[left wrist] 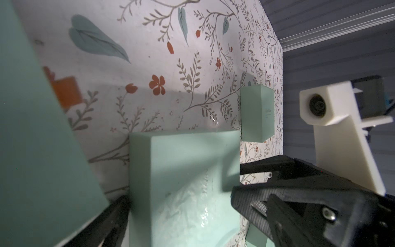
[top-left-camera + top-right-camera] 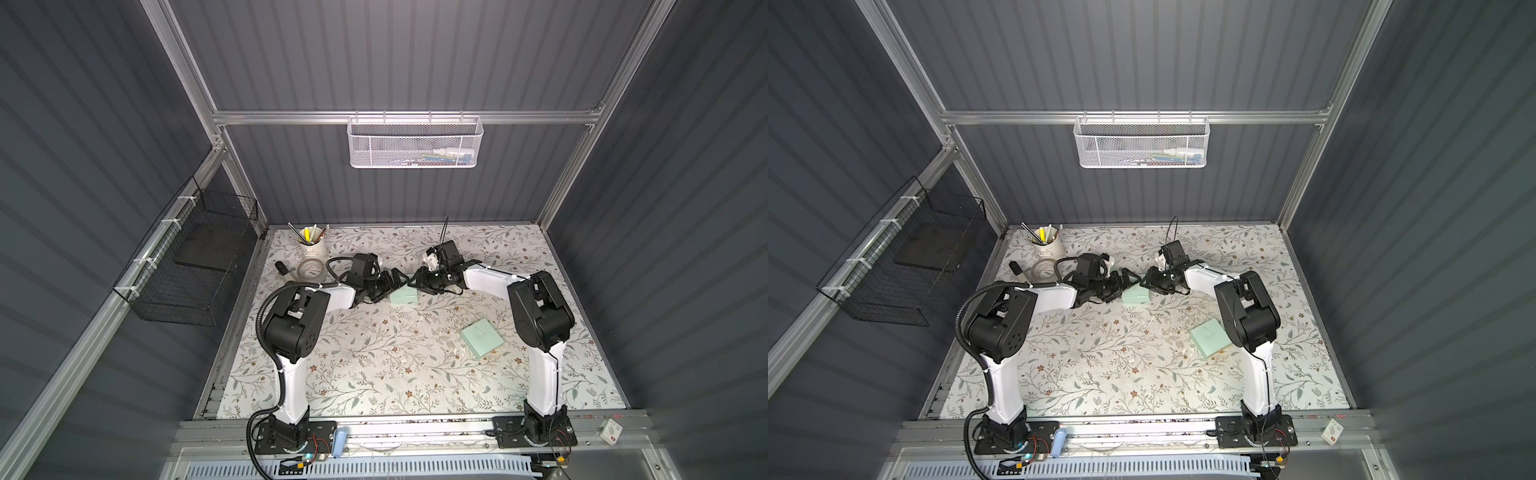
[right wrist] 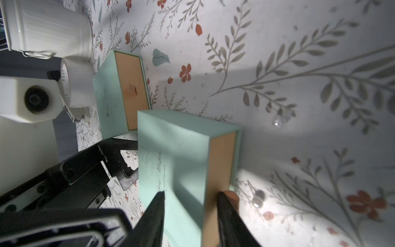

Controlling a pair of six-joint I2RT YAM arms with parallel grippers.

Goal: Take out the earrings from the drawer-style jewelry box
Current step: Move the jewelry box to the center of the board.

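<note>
The mint-green jewelry box (image 2: pixel 403 297) (image 2: pixel 1136 297) lies mid-table with its tan drawer front (image 3: pixel 222 158) pushed in. My right gripper (image 3: pixel 190 193) (image 2: pixel 415 282) is open and straddles the box's top edge at the drawer end. One of its fingers (image 3: pixel 158 205) is over the mint top; the other is against the drawer front beside the orange pull tab (image 3: pixel 232 196). My left gripper (image 1: pixel 198 203) (image 2: pixel 394 283) is wide open around the box's other end, with one finger (image 1: pixel 115 213) by its side wall. Two earrings (image 3: pixel 257 200) (image 3: pixel 277 122) lie loose on the floral table.
A second mint box (image 3: pixel 121 89), its drawer shut, sits by a tape roll (image 3: pixel 77 85) and a white pen pot (image 2: pixel 311 245). A third mint box (image 2: pixel 482 338) (image 1: pixel 256 113) lies near the right arm. Wire baskets hang on the left and back walls.
</note>
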